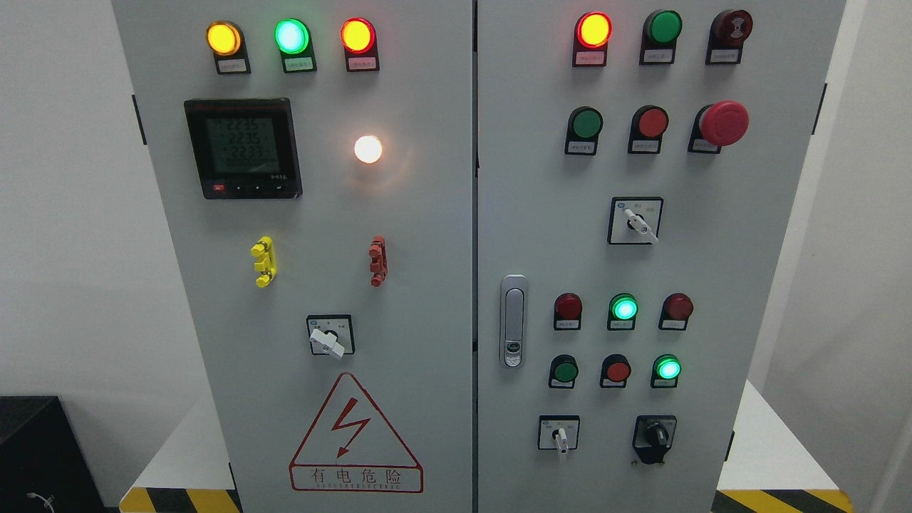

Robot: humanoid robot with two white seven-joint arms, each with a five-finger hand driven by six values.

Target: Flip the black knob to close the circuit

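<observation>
Neither hand in frame, so can't tell their state. Black knob [655,436] sits lower right of the frame on the right cabinet door [755,285], bottom row, beside a white-handled selector [561,436]. Green lamps [624,308] lit above it. Meter display [242,147] on, upper left; white lamp [368,149] glowing.

The grey cabinet [427,214] stands on a white platform [769,456], which shows at the picture's four and eight o'clock, beside the cabinet's base. Yellow-and-black hazard striping [784,500] edges the platform along the bottom, at five and seven o'clock. A black box [35,449] sits at eight o'clock, left of the platform.
</observation>
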